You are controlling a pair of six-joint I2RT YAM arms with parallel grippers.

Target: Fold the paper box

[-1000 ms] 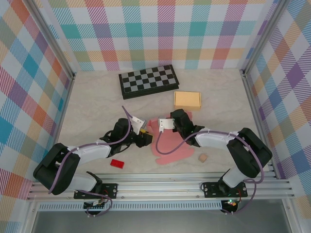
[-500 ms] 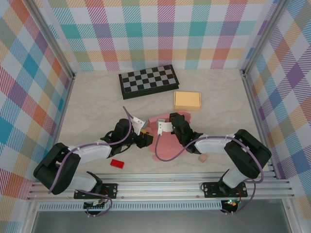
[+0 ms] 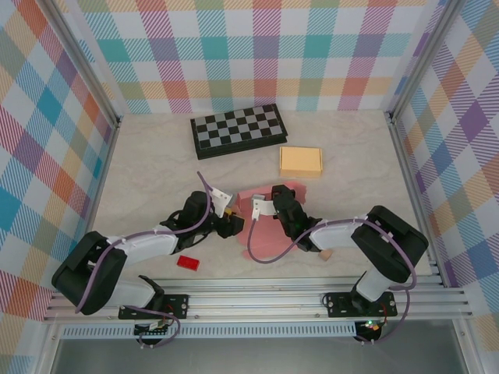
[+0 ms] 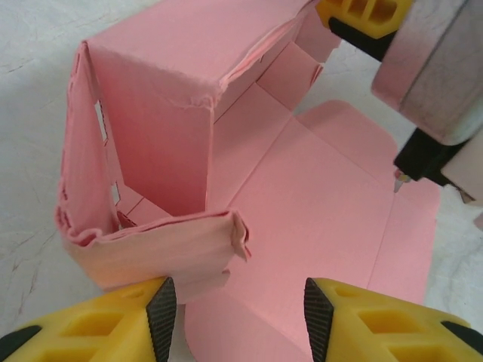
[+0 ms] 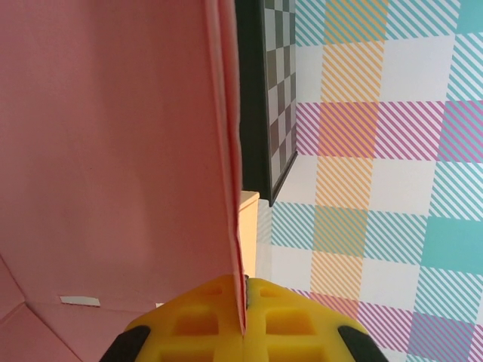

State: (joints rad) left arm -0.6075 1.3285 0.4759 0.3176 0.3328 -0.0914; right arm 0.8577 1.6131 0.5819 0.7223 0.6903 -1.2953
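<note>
The pink paper box (image 3: pixel 263 238) lies partly folded between my two grippers. In the left wrist view its walls (image 4: pixel 151 136) stand at the left and a flat panel (image 4: pixel 324 219) spreads to the right. My left gripper (image 4: pixel 240 320) is open over the panel's near edge, and a crumpled double wall rests against its left finger (image 4: pixel 161 317). My right gripper (image 5: pixel 243 305) is shut on the edge of an upright pink wall (image 5: pixel 113 151). From above, the right gripper (image 3: pixel 273 195) is at the box's far side and the left gripper (image 3: pixel 236 226) at its left.
A folded chessboard (image 3: pixel 238 130) lies at the back, with an orange box (image 3: pixel 301 161) to its right. A red block (image 3: pixel 187 262) sits near the left arm and a small tan block (image 3: pixel 325 254) under the right forearm. Plaid walls close in the table.
My right gripper has shifted left and nearer with the pink wall in it, and its forearm now covers more of the flat sheet. The left arm has barely moved.
</note>
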